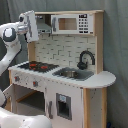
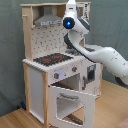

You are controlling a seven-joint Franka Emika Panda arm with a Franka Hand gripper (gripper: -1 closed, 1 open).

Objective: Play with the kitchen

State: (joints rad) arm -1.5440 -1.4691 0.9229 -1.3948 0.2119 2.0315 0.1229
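Note:
The kitchen (image 1: 75,50) is a tall toy of light wood and white panels, seen in both exterior views. It has a black-red hob (image 1: 37,65), a black faucet (image 1: 85,59) over a sink (image 1: 70,74), a microwave (image 1: 70,23) and a grey hood (image 2: 47,19). Its windowed oven door (image 2: 70,102) hangs open and tilted down at the front. My gripper (image 1: 33,26) is held high at the kitchen's upper corner, beside the hood. In the second exterior view the gripper (image 2: 71,6) sits at the top of the kitchen (image 2: 50,65), above the wrist's blue light.
My white arm (image 2: 102,55) reaches across the counter side of the kitchen in the second exterior view. A curved counter end (image 1: 102,79) juts out at the first exterior view's right. Grey curtain hangs behind; the wooden floor (image 2: 15,117) lies below.

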